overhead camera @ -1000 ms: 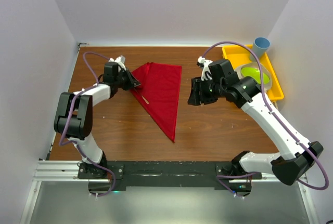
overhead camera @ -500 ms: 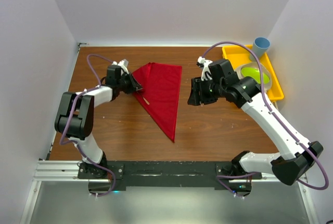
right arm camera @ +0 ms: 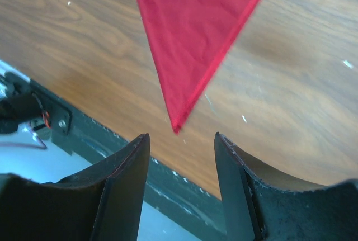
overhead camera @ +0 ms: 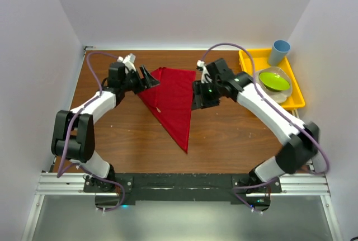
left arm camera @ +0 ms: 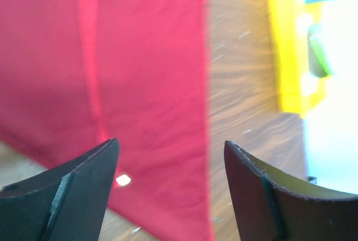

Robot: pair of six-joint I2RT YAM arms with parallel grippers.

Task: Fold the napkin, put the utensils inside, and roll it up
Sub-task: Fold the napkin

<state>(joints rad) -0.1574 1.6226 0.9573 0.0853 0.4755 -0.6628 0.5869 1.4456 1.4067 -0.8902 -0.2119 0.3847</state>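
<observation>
A: Red cloth dead centre on the wooden table (overhead camera: pixel 112 140). That's the napkin (overhead camera: pixel 174 98), already a triangle, long tip pointing to six o'clock.

B: And the left gripper (overhead camera: pixel 148 78)?

A: It's at the napkin's ten o'clock corner, jaws spread wide with nothing between them. I'd guess it's standing off so the fold lies flat.

B: Any cutlery in there yet?

A: Can't tell. There's a pale sliver on the cloth just inside the slanted left edge, but it's too small to tell what it is.

B: The right gripper (overhead camera: pixel 196 94)?

A: It hovers just off the napkin's straight edge, around three o'clock. Its fingers are parted about halfway and empty — its own camera shows only the red tip and bare wood between them.

B: What's over at two o'clock?

A: A yellow tray (overhead camera: pixel 244 61) with a green bowl (overhead camera: pixel 274 79) and a blue cup (overhead camera: pixel 281 51), well clear of the cloth.
</observation>
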